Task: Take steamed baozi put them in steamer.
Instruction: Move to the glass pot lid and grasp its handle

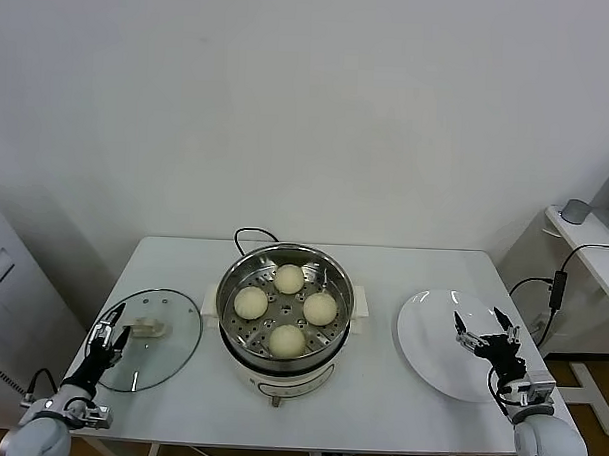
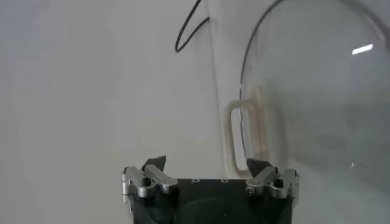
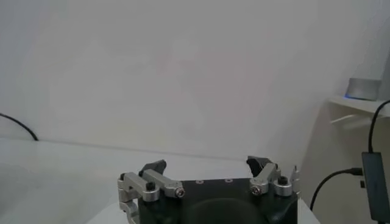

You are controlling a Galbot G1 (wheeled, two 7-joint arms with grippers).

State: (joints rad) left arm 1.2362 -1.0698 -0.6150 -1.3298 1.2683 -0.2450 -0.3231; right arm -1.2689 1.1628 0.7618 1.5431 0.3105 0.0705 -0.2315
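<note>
The steamer [image 1: 284,317] stands at the middle of the white table [image 1: 379,391], a round pot of shiny stainless steel whose open mouth faces straight up; its inner tray is a flat metal disc pierced with small holes, and the pot rests on a white base with a stubby handle at each side and a black cord [image 1: 249,233] looping off behind it. On that tray sit the four steamed baozi [image 1: 289,278], smooth matte cream-white domes set in a diamond (one at the back, one toward each side, one at the front), apart from one another, each resting on its flat underside with the rounded top upward; being round, they show no long axis. To the robot's left of the steamer lies a round glass lid [image 1: 170,348], clear with a thin metal rim and a cream handle, flat on the table. To the right lies a flat, glossy white plate [image 1: 436,338]. The left gripper [image 1: 112,326] hovers at the outer edge of the lid, its two fingers spread wide and holding nothing; the left wrist view shows the lid's curved glass and handle just ahead of it. The right gripper [image 1: 484,328] hangs over the plate's outer side, its fingers likewise spread wide and empty.
</note>
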